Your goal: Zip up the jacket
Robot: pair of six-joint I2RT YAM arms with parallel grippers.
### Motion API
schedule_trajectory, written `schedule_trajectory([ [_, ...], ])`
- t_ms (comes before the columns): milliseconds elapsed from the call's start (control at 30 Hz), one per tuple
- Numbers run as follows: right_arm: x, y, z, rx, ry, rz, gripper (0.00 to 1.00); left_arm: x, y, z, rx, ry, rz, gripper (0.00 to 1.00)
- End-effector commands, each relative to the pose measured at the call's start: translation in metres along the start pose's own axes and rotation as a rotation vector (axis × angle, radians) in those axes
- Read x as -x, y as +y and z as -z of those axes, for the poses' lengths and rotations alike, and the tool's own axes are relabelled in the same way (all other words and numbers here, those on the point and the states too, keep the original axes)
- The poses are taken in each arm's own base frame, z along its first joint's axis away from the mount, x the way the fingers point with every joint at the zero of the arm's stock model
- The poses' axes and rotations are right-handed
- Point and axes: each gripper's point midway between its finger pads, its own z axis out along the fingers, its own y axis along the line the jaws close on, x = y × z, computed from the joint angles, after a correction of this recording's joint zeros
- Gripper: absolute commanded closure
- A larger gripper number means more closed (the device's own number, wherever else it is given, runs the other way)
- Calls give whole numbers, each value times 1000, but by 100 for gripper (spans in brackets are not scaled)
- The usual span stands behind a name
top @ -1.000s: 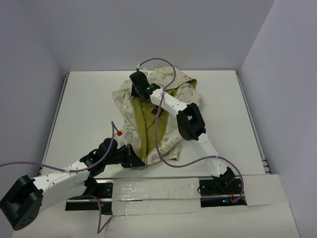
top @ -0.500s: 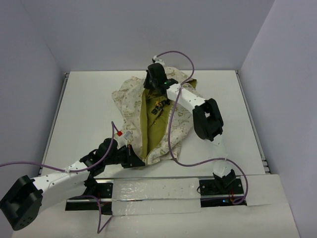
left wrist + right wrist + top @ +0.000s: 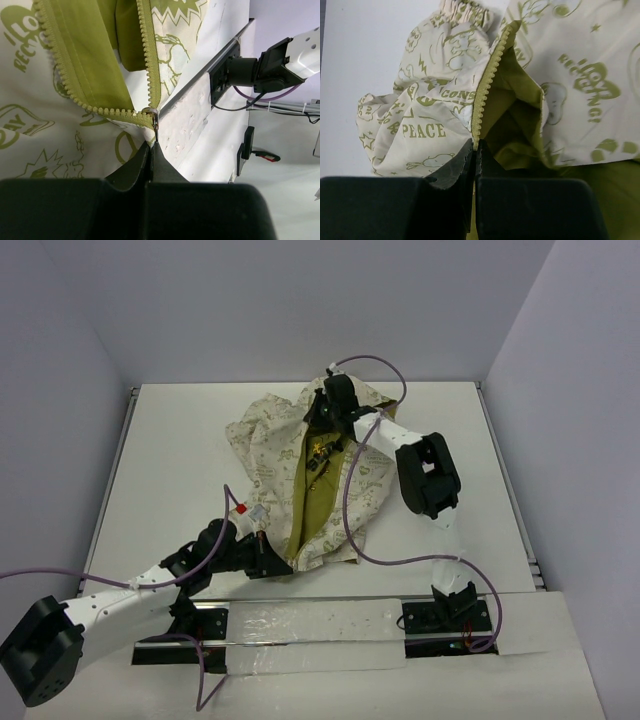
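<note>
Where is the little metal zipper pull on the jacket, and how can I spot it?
Find the cream jacket with green pictures lying open on the white table. Follow its two rows of green zipper teeth to where they meet at the bottom hem. The zipper pull is the only shiny metal bit there, pinched by the left gripper.

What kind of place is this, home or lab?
Most likely a robotics lab: a white table boxed in by plain walls, the left arm and right arm bolted at its near edge, one jacket laid out.
</note>
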Motion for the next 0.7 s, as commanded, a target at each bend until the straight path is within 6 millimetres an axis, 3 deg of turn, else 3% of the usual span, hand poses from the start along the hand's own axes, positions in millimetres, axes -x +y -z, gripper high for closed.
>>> schedule_trajectory([
  [0,52,25,16,120,-116,13,100,1,-5,1,-16,-6,-19,100],
  [267,53,14,26,57,-102,44,100,1,-6,2,-20,-11,-20,100],
  [300,52,10,29,41,-100,47,85,1,-6,3,-22,-14,-18,100],
  [433,48,11,42,32,-85,72,55,1,-8,2,-26,-8,-26,100],
  [500,53,13,54,32,-100,81,50,1,-9,2,-26,-6,-32,100],
  [667,22,14,77,3,-29,138,47,1,-9,2,-24,-6,-36,100],
])
